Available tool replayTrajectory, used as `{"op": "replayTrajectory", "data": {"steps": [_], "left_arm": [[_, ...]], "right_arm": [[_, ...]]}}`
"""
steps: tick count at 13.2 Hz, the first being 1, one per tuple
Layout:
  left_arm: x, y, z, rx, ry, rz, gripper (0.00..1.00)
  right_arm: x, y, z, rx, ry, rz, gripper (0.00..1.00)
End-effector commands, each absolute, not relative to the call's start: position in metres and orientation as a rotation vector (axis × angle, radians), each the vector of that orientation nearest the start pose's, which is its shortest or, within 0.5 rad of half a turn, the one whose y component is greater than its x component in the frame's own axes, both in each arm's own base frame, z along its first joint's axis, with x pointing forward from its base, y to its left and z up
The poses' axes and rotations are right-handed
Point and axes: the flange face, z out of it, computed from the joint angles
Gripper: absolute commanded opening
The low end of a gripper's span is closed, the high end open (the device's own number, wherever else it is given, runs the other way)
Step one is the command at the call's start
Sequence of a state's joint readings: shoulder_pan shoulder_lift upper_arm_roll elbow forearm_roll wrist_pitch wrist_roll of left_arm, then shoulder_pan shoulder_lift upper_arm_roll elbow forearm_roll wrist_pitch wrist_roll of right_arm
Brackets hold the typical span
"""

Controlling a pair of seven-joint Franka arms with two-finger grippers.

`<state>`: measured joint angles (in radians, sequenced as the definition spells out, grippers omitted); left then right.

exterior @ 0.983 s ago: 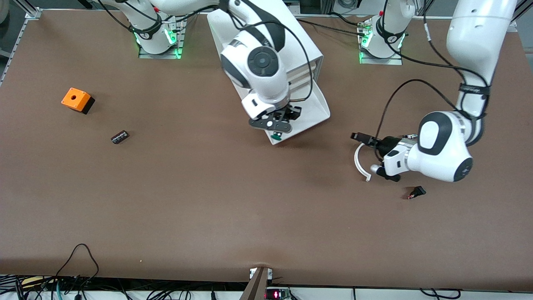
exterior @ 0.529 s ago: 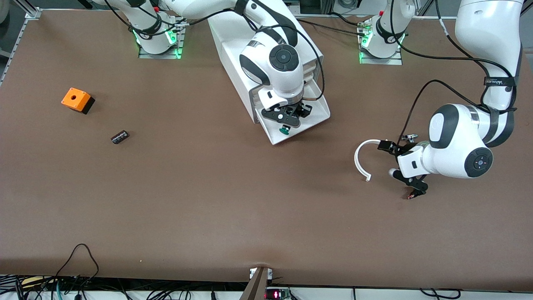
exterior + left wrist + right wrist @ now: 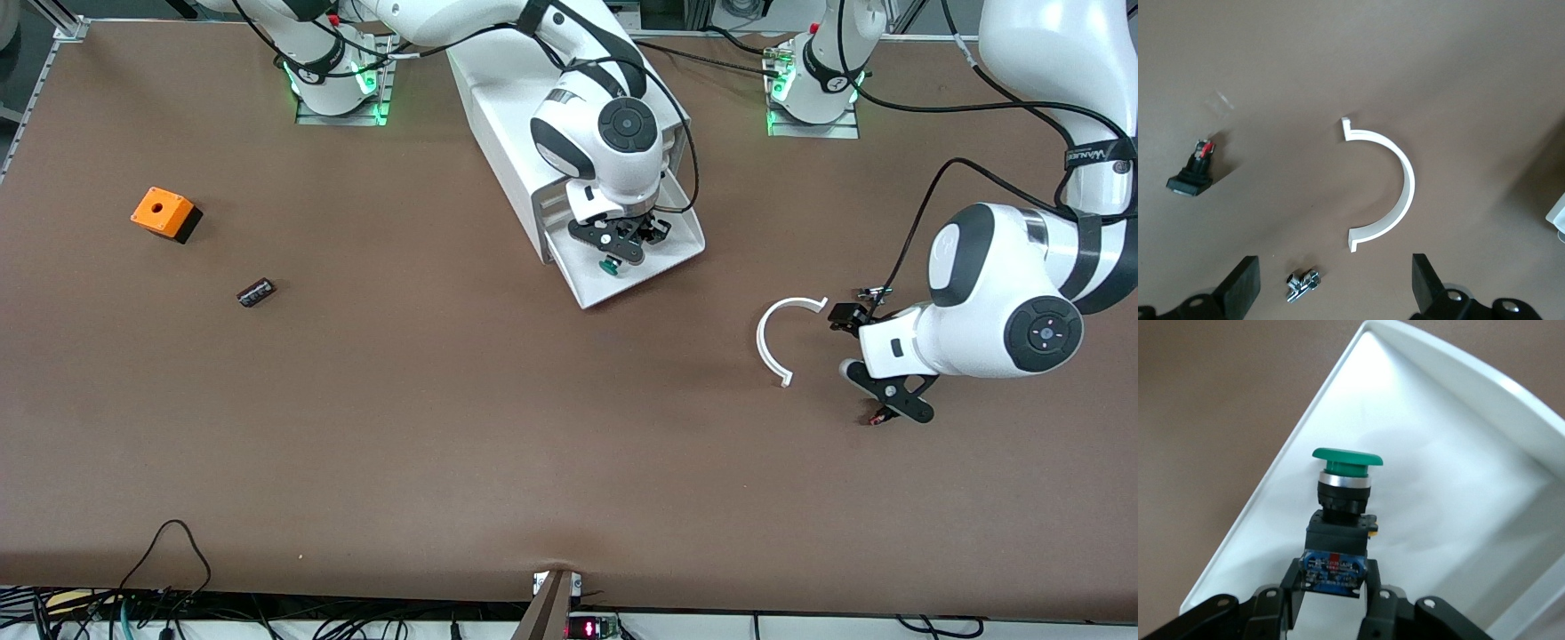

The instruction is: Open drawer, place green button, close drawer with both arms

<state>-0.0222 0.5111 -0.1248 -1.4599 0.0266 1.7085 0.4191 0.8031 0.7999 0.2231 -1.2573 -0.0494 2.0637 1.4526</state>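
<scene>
Both arms (image 3: pixel 622 133) bent; button (image 3: pixel 1341 497) over drawer (image 3: pixel 676 244).

Glossy white plastic drawer (image 3: pixel 1458 473); matt brown table (image 3: pixel 444 427).

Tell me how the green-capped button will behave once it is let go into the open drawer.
The button, held by the right gripper over the drawer, looks top-heavy with its wide cap, so it will probably tip over. The round cap may let it roll slightly; the drawer's raised rim should contain it.

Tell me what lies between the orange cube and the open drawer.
Only the small dark cylinder on bare table, between the orange cube and the open drawer; the front view shows it.
</scene>
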Motion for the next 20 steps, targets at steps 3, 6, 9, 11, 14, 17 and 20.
{"op": "replayTrajectory", "data": {"steps": [3,6,9,11,14,17,20], "left_arm": [[0.663,-0.069,0.352,-3.084,0.593,0.478,1.00],[0.655,-0.091,0.339,-3.150,0.034,0.546,1.00],[0.644,-0.147,0.329,-3.067,-0.340,0.564,1.00],[0.632,-0.187,0.320,-3.024,-0.484,0.522,1.00],[0.604,-0.243,0.283,-3.058,-0.590,0.417,1.00],[0.576,-0.295,0.250,-3.092,-0.652,0.288,1.00],[0.534,-0.345,0.225,-3.086,-0.729,0.244,1.00]], "right_arm": [[0.425,0.619,0.275,-3.041,0.706,0.076,0.46],[0.436,0.615,0.290,-3.022,0.717,0.052,1.00],[0.481,0.591,0.336,-3.013,0.677,-0.007,1.00],[0.517,0.561,0.367,-3.050,0.548,0.001,1.00],[0.563,0.492,0.433,-3.046,0.333,0.028,1.00],[0.600,0.409,0.493,-3.010,0.075,0.061,1.00],[0.624,0.311,0.538,-2.984,-0.105,0.123,1.00]]}}
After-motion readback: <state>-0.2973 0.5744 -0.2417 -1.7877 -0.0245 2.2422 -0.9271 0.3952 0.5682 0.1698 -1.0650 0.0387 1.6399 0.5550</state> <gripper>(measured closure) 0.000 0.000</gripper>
